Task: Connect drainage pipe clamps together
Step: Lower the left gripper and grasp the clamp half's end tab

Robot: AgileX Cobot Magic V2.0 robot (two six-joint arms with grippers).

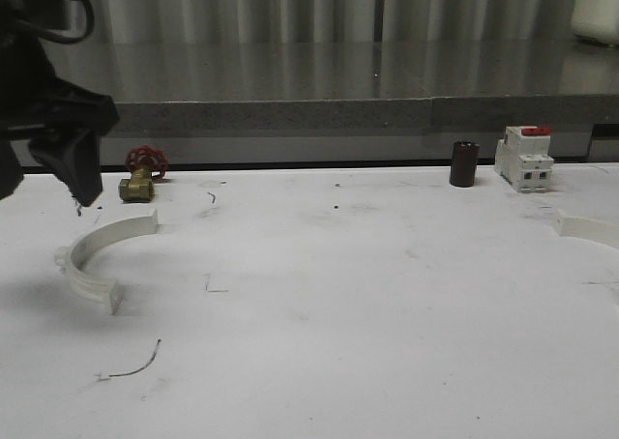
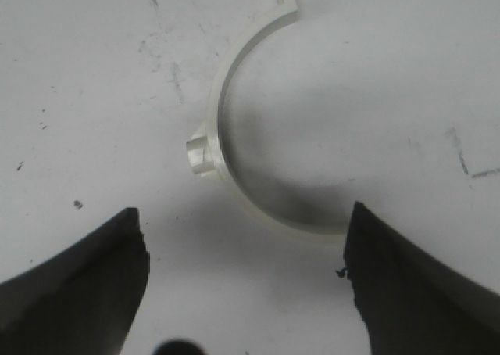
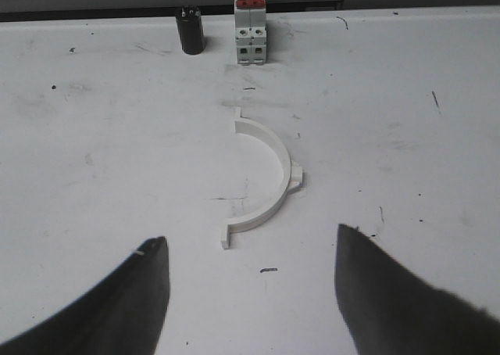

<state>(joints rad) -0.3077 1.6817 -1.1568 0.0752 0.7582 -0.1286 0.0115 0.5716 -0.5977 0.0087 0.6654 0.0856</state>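
One white half-ring drainage pipe clamp (image 1: 97, 255) lies flat on the white table at the left, its opening facing right. My left gripper (image 1: 46, 180) hangs above and in front of it, open. In the left wrist view the clamp (image 2: 221, 112) with its small outer nub lies ahead of the open left gripper (image 2: 244, 214), one end next to a fingertip (image 2: 367, 238). A second clamp (image 1: 590, 228) shows at the table's right edge. In the right wrist view that clamp (image 3: 280, 148) lies beyond the open, empty right gripper (image 3: 251, 234).
A brass valve with a red handwheel (image 1: 143, 176) stands behind the left clamp. At the back right are a dark cylinder (image 1: 464, 163) and a white circuit breaker with a red top (image 1: 524, 157). A grey ledge (image 1: 290, 115) bounds the table's far edge.
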